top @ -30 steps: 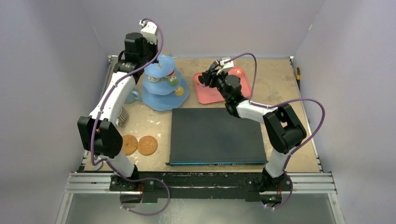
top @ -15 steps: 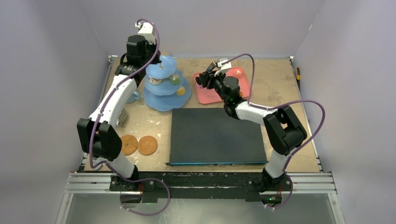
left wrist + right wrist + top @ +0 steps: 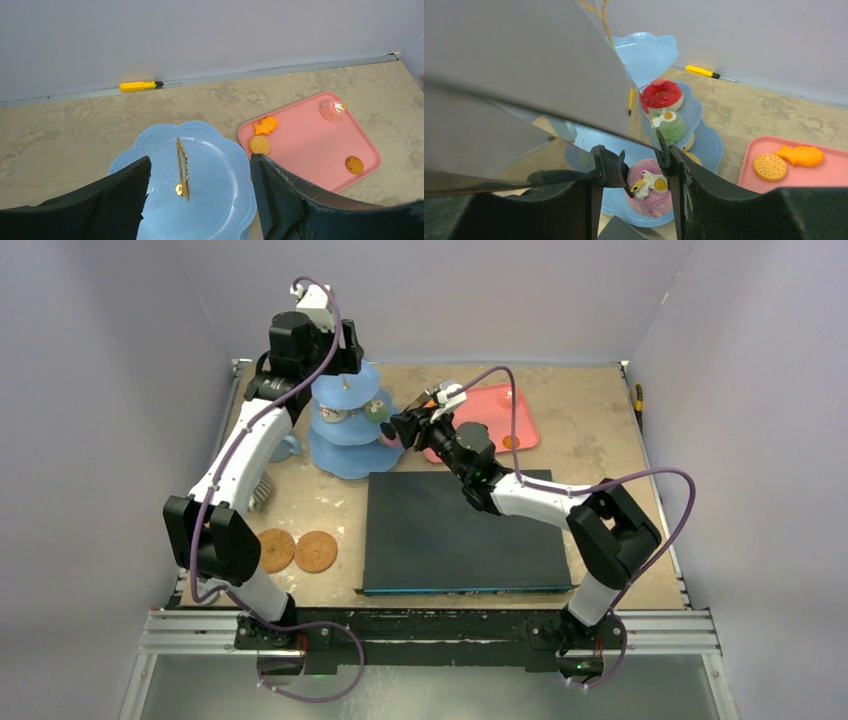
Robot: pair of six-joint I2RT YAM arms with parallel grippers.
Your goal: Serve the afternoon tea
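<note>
The right gripper [image 3: 413, 426], clamped on the black tongs [image 3: 608, 167] that pinch the pink cake [image 3: 651, 197], holds it at the near rim of the stand [image 3: 710, 146], bottom tier, on this arm's side, while the left gripper [image 3: 200, 165] gapes wide above the top tier [image 3: 216, 150]

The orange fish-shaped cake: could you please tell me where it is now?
In the left wrist view, the orange fish-shaped cake lies at the left end of the pink tray, beyond the round tan biscuit and right of the blue stand.

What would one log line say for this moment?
left gripper: open above stand | right gripper: shut on tongs | tongs: gripping pink cake beside stand
</note>
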